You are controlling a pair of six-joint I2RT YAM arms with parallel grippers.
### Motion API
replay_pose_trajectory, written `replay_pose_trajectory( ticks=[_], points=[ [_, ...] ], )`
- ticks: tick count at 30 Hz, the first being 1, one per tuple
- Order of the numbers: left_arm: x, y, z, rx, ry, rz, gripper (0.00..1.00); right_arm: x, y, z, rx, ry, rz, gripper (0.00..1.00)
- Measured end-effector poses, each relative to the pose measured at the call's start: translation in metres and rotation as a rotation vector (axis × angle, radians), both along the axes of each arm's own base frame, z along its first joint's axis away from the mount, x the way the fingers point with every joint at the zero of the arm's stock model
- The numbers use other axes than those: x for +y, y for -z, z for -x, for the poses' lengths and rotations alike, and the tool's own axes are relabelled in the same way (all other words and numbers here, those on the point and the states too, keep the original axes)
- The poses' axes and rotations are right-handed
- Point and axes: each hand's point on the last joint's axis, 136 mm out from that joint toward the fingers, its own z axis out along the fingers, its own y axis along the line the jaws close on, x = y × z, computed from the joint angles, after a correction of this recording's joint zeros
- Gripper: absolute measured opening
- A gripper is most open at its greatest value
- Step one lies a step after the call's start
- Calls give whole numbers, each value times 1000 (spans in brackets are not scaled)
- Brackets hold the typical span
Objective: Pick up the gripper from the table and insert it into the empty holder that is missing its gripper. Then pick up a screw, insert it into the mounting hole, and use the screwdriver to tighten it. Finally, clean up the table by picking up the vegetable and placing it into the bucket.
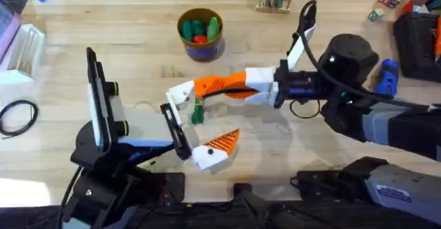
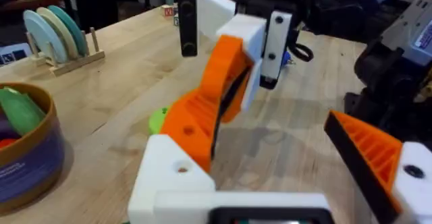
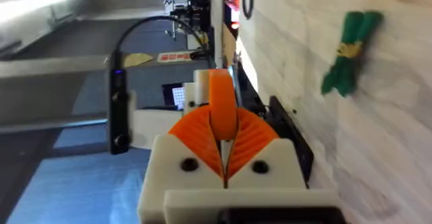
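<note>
right pincer point(image 1: 200, 86) pinching the gripper point(image 3: 223, 109), vegetable point(image 1: 198, 110) just beside it, left pincer point(image 1: 200, 129) spread

The right hand point(image 3: 225, 158) shows its white finger blocks with orange ribbed pads point(image 3: 253, 137) pressed together, a loose orange gripper point(image 3: 222, 109) pinched between them and standing out past their tips. Just beyond it sits the other arm's white block with a black part point(image 3: 119, 109). The pale plank table point(image 3: 378, 150) carries the dark-green vegetable point(image 3: 349, 51), a tied bundle lying apart from the hand
</note>
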Motion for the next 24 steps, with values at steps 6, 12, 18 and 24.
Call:
replay_pose_trajectory(
  ticks=[6,12,18,24],
  points=[
    [0,0,0,0,0,0,986,-1,15,5,61,-10,44,8],
    [1,0,-2,-16,-11,-6,986,2,6,5,9,-15,18,8],
    [1,0,-2,-19,-15,-8,986,3,1,7,-8,-30,0,8],
    [1,0,-2,-18,-10,-7,985,-5,-2,8,-2,-60,-15,8]
  ],
)
